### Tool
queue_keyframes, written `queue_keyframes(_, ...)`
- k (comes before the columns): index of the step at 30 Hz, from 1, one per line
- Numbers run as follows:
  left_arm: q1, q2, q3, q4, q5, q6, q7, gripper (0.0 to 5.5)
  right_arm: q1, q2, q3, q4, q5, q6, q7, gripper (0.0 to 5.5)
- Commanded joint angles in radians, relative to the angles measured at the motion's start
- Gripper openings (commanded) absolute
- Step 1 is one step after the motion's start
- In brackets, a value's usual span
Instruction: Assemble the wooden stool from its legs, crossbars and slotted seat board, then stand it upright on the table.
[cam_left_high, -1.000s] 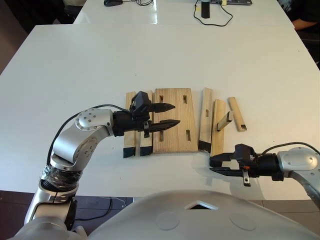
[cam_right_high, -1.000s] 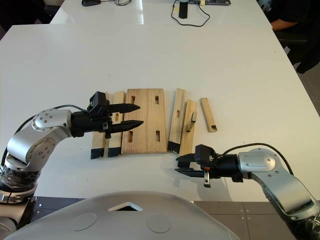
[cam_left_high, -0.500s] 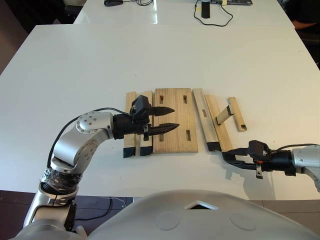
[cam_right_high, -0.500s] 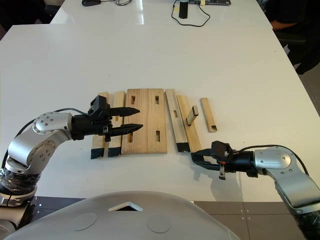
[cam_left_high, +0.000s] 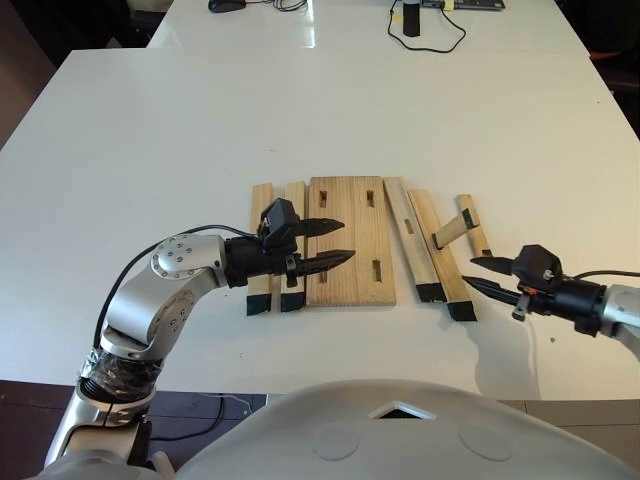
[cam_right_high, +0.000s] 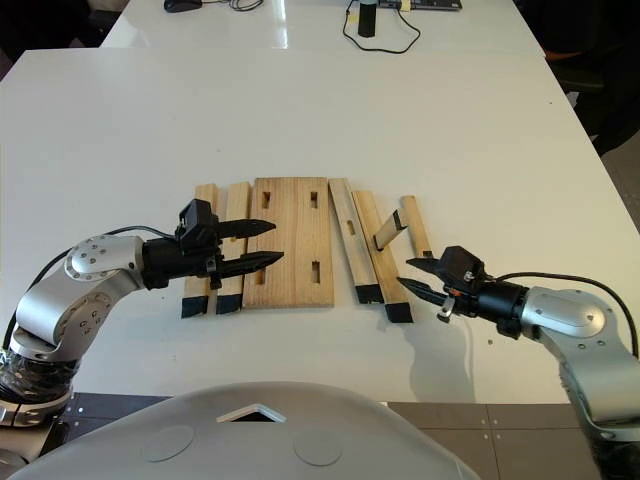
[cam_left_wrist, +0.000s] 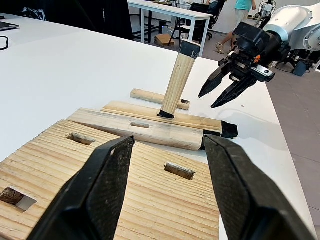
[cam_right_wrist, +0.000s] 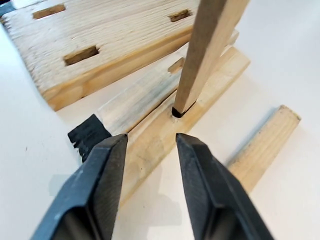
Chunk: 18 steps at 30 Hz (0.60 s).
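Note:
The slotted seat board lies flat mid-table. Two black-tipped legs lie side by side along its left edge. Two more legs lie to its right, and the outer one has a crossbar plugged into it, tilted up. A loose crossbar lies beyond them. My left gripper is open, hovering over the board's left half. My right gripper is open, just right of the outer leg's near end, with nothing between its fingers.
The table's front edge runs close below the right gripper. At the far end, on another table, lie a black cable and a mouse. Bare tabletop stretches behind the parts.
The right gripper swung from the legs' near ends out to the right. The two right legs turned, their near ends now pointing right, and the outer leg slid slightly farther away. The left gripper barely moved.

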Motion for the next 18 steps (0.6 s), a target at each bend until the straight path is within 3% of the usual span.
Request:
queue_keyframes(1, 0.019, 0.008, 0.013, -0.024, 0.008, -0.005, 0.015, 2.59, -0.019, 0.093, 0.01, -0.101, 0.036, 0.259, -0.19, 2.34)
queue_keyframes(7, 0.029, -0.001, 0.005, -0.032, 0.014, -0.004, 0.034, 2.59, -0.03, 0.181, 0.072, -0.159, 0.018, 0.409, -0.342, 2.34)
queue_keyframes(18, 0.034, 0.009, 0.003, -0.042, 0.012, 0.0, 0.031, 2.59, 0.01, 0.239, 0.14, -0.186, -0.031, 0.418, -0.44, 2.34)
